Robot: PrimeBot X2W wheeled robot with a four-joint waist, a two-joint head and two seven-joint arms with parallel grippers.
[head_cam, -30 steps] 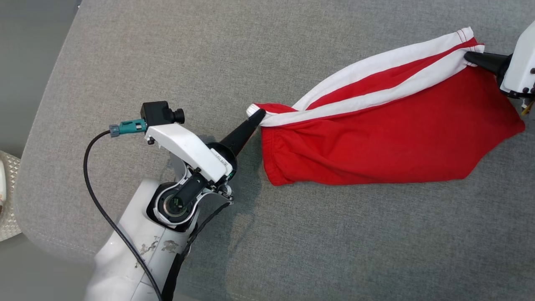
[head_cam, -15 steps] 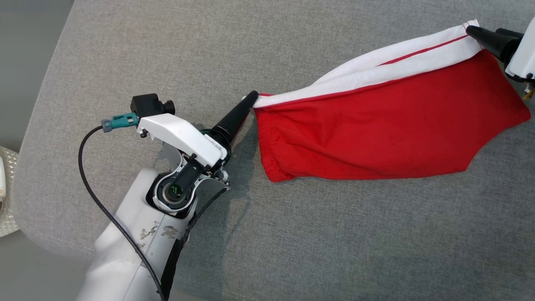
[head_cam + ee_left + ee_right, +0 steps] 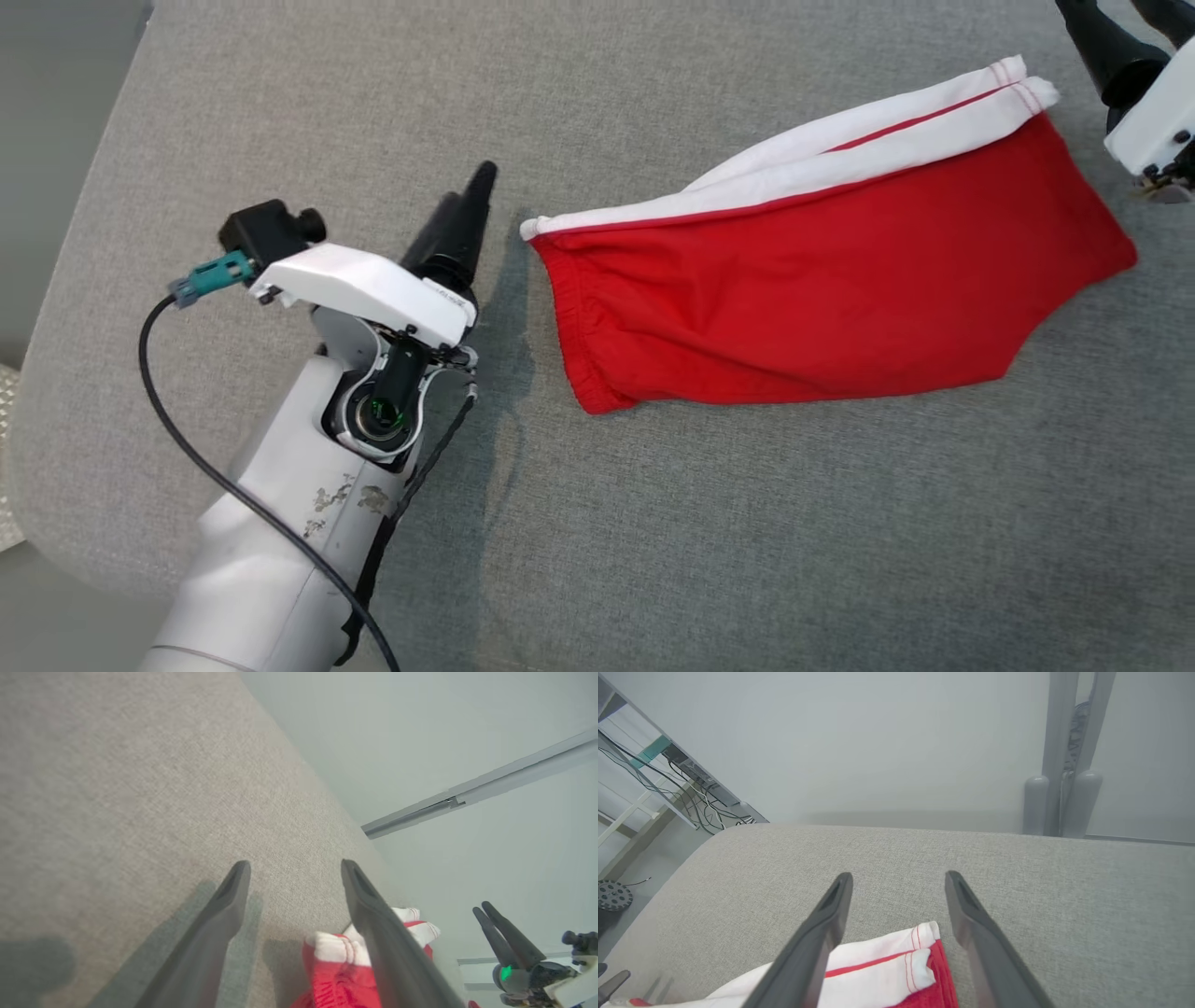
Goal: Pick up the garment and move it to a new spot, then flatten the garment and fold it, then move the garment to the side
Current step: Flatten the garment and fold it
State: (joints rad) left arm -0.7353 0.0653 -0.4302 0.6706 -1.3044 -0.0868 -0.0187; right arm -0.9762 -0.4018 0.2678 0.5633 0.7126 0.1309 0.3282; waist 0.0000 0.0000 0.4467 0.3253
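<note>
Left claw (image 3: 294, 865) is standing wide, gripping nothing, fingers pointing along the grey fabric surface (image 3: 653, 560) and hovering just beside the gathered waistband end of the garment (image 3: 822, 299). Right claw (image 3: 899, 876) is also gaping wide and empty, with its fingers sitting near the white-striped hem corner, apart from the cloth. The garment, red shorts with white side stripes, is lying spread across the upper right of the surface in the head view. It is stretching between the two claws, striped edge facing away from the robot, a few soft wrinkles showing. Left forearm with a black cable (image 3: 187, 448) is reaching in from the lower left. The surface is looking padded and upholstered, with a rounded corner and a seam along its edge. A pale plain wall (image 3: 878, 742) is running behind it. Two grey upright posts (image 3: 1059, 765) are standing against the wall, with cabling tucked between them. At the far left of the right wrist view a shelf frame with tangled wires (image 3: 691, 793) is showing, and a black round disc (image 3: 614, 896) is sitting on the floor. A grey rail (image 3: 467, 798) is crossing the wall in the left wrist view.
</note>
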